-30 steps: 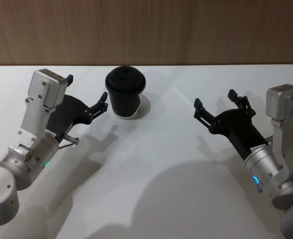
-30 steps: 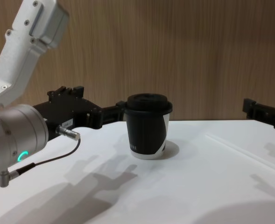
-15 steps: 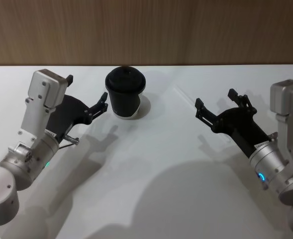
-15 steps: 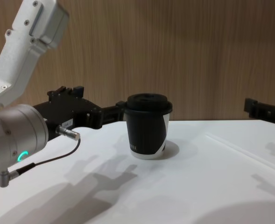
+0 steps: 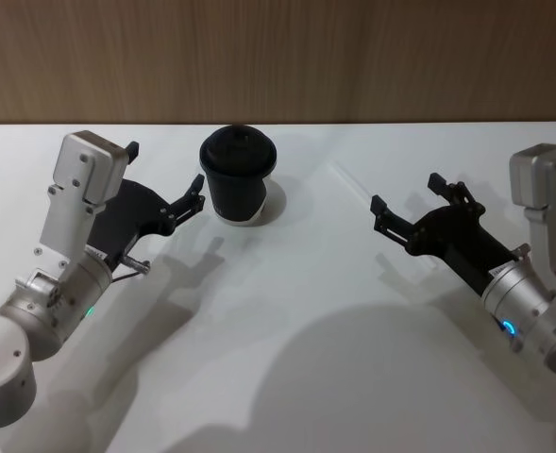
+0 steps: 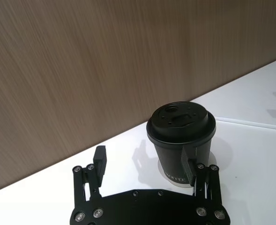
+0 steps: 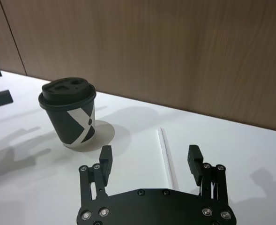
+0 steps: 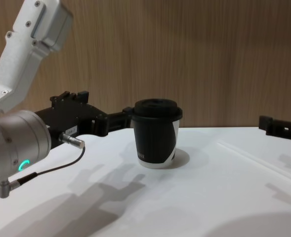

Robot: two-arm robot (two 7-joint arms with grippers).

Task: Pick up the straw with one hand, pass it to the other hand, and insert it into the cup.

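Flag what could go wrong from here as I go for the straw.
1. The straw lies flat on the table, thin and round. The open right gripper, hovering near it, may roll it away or scrape the surface instead of pinching it.
2. The open left gripper sits close beside the cup. A swing toward the handover could knock the cup over.

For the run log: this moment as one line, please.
stage: before pickup | straw: lying on table, right of cup | right gripper: open, pointed at straw, no contact | left gripper: open, beside cup
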